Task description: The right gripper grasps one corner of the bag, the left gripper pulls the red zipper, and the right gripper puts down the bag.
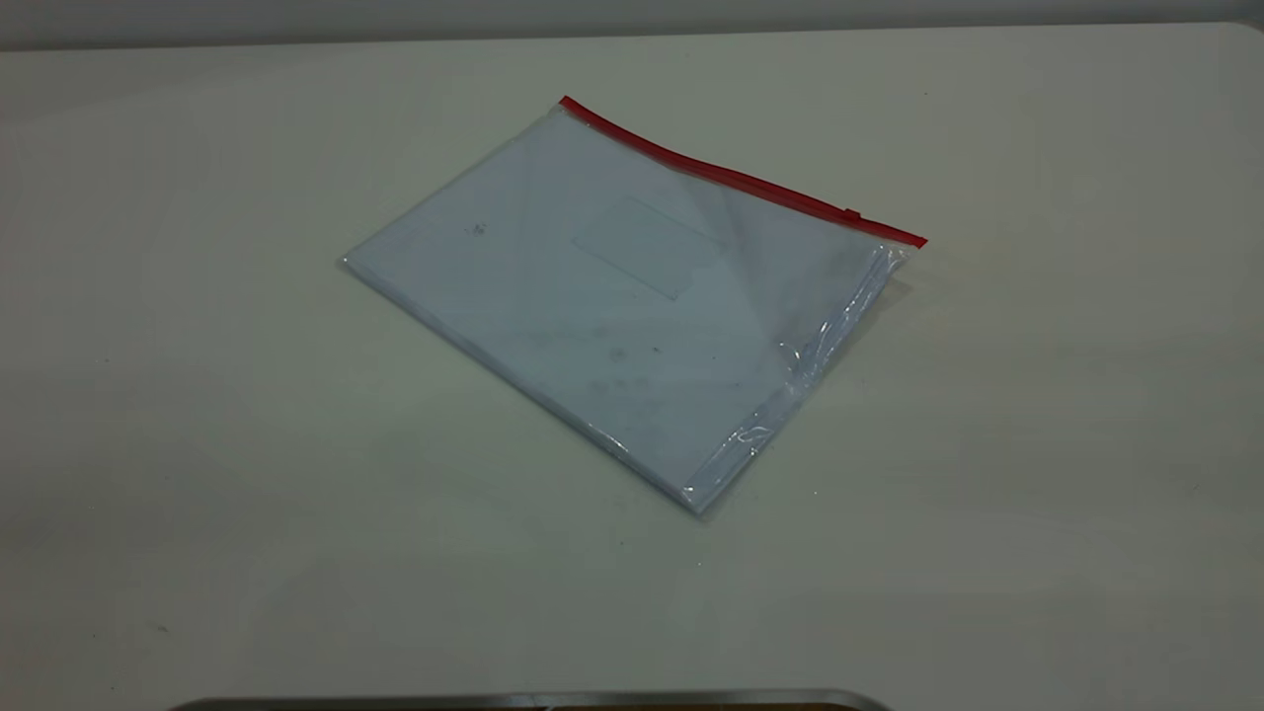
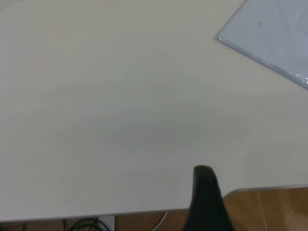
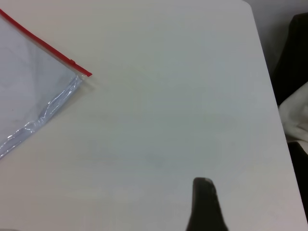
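The bag [image 1: 612, 296] lies flat on the white table, clear and bluish-white, with a faint label window in its middle. The red zipper [image 1: 731, 178] runs along its far long edge, and the tiny slider tab [image 1: 851, 214] sits near the right end. Neither gripper shows in the exterior view. The left gripper [image 2: 204, 171] is a single black tip over the table's near edge, well away from a bag corner [image 2: 274, 33]. The right gripper [image 3: 203, 182] is a single black tip over bare table, apart from the bag [image 3: 29, 82], the zipper [image 3: 38, 43] and the slider [image 3: 72, 62].
A metal edge [image 1: 533, 699] lies at the table's front. In the left wrist view, brown floor [image 2: 269, 207] and cables [image 2: 89, 224] show past the table edge. In the right wrist view, a dark shape and white cloth [image 3: 296, 110] lie beyond the table's side.
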Controlling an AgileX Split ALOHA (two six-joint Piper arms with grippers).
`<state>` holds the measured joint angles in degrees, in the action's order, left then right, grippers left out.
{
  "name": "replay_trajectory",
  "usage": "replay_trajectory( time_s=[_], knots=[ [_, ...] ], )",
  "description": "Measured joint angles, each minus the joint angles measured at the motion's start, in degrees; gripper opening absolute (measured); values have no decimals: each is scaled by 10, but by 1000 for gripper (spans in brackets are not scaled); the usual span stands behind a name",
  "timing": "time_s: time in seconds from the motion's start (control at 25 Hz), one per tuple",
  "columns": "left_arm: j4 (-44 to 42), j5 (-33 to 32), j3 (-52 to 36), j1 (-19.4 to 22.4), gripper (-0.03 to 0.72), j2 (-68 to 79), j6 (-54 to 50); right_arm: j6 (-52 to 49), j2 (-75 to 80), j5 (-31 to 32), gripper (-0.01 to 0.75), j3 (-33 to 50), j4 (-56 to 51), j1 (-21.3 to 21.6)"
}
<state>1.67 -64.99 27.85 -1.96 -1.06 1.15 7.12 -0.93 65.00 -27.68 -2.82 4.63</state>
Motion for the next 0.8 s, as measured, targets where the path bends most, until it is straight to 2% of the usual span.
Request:
replay_trajectory(
  time_s=[0.8],
  knots=[
    [0,0,0,0,590,0,0,0,0,0,478,0,0,0]
  ],
)
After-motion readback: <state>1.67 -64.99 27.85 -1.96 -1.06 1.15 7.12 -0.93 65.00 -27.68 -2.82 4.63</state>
